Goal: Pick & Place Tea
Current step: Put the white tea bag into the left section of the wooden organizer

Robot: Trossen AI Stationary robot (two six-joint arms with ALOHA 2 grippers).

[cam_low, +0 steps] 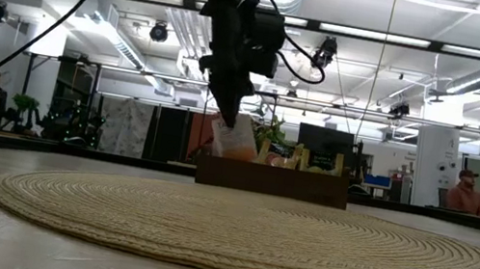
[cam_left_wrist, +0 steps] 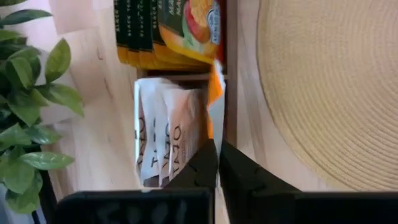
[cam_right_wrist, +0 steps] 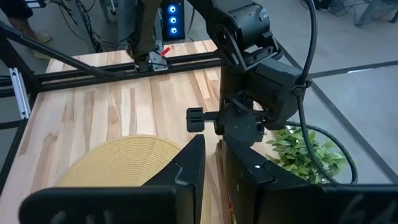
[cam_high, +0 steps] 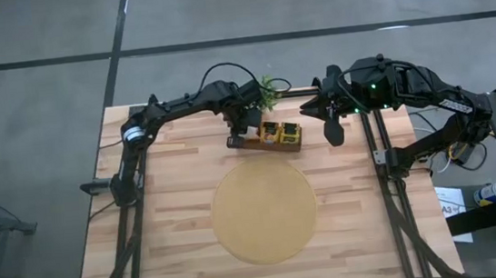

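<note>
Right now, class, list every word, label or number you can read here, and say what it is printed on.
White packets: big dark sideways letters, partly hidden, perhaps "TAZO".
Yellow packets: print on the dark band, too small to read.
Orange packet in the left hand: no print shows.
Paper beside the table: mark too blurred to read.

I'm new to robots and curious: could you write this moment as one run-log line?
left gripper: shut on orange-white tea packet, at wooden box | right gripper: waiting, right of box | mat: bare
</note>
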